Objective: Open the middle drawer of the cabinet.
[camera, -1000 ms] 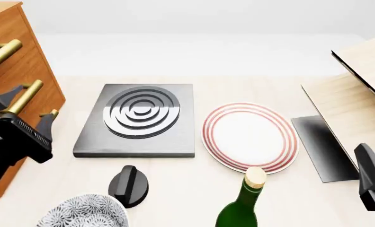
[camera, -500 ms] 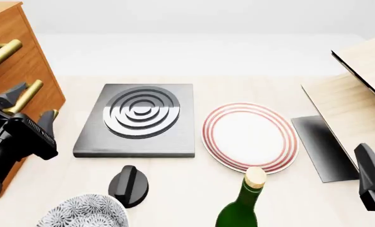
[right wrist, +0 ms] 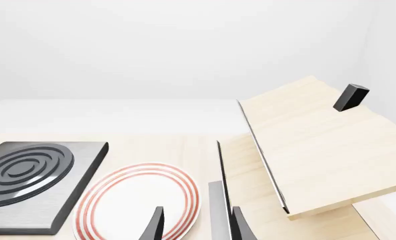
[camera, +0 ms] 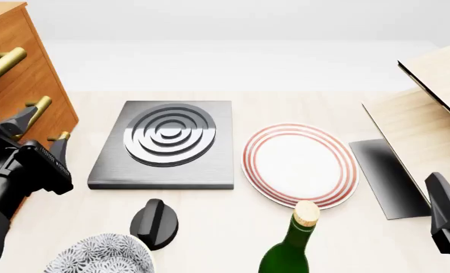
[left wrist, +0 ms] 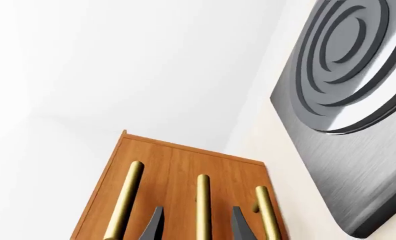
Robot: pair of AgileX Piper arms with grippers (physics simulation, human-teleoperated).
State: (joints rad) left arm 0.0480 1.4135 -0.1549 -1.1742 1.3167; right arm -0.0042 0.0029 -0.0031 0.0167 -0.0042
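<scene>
Plainly the step in hand is the approach to the handle, with no grasp made; the cabinet [camera: 16, 74] stands at the table's [camera: 233, 227] far left and serves as landmark, its three brass bars stacked down its front; the middle drawer [left wrist: 184, 172] is the second of those fronts and, as far as the frames show, sits flush with the other two, so not yet drawn; its handle [left wrist: 203, 207] runs between the two dark fingertips in the left wrist view, the top bar on one side of it and the bottom bar on the other; the left gripper [camera: 37, 133] hangs just in front of the cabinet with its jaws spread wide to either side of that middle bar, gripping nothing; whether the tips already reach past the bar cannot be told; right of the cabinet lies the grey ringed slab [camera: 164, 142]; the right gripper [right wrist: 196, 222], well apart from the cabinet by the pale box [right wrist: 318, 145], is parted and empty; my judgement is that the next move calls for closing squarely on the middle bar alone, then pulling straight out from the cabinet face, level, so the drawer does not bind
</scene>
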